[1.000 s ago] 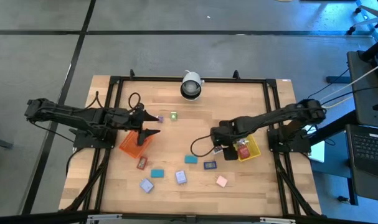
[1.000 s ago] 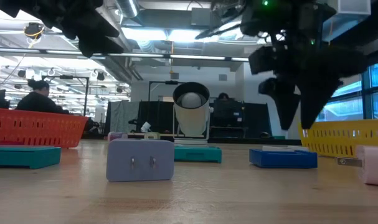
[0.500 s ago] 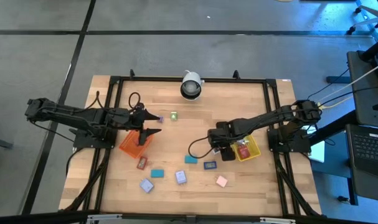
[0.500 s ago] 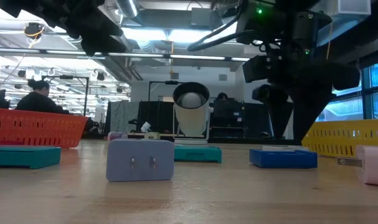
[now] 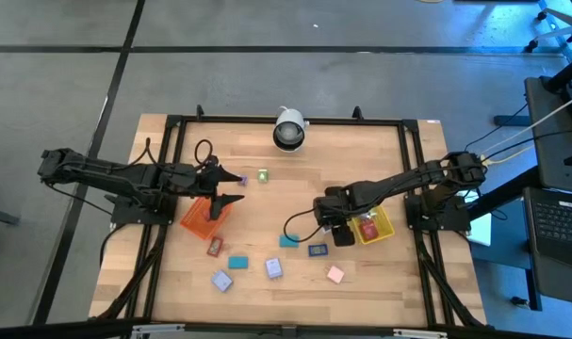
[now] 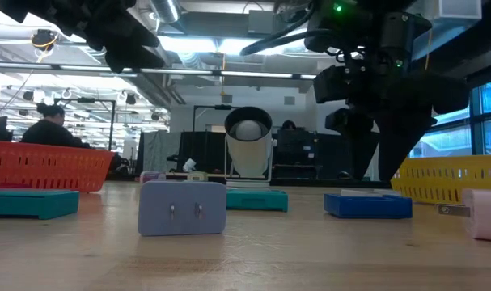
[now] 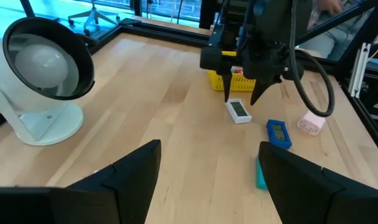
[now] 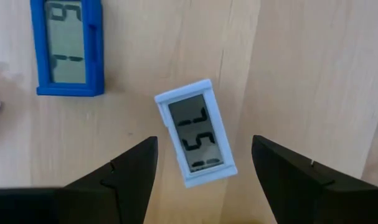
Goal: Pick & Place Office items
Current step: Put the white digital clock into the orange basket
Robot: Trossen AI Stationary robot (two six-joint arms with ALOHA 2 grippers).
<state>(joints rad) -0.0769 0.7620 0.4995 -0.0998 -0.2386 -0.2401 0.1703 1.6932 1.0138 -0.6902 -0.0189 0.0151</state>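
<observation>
The office items lie flat and scattered on the wooden table: a white display block (image 8: pixel 198 134), a dark blue one (image 8: pixel 69 46), a teal block (image 5: pixel 288 241), a pink one (image 5: pixel 335 274) and lavender ones (image 5: pixel 274 268). My right gripper (image 8: pixel 204 142) points down, open, one finger on either side of the white block and above it, touching nothing. The left wrist view shows that gripper (image 7: pixel 241 93) over the same block (image 7: pixel 238 111). My left gripper (image 5: pixel 224 188) hovers open above the orange tray (image 5: pixel 199 221).
The yellow tray (image 5: pixel 380 229) stands just right of my right gripper with a red item (image 5: pixel 367 226) in it. A white round lamp-like device (image 5: pixel 287 129) sits at the far edge. More items lie near the front: teal (image 5: pixel 237 263), lavender (image 5: pixel 220 281), red (image 5: pixel 215 247).
My right gripper has drifted a little toward the table's left, away from the yellow tray, and sunk slightly over the white display block. Its fingers have stayed apart.
</observation>
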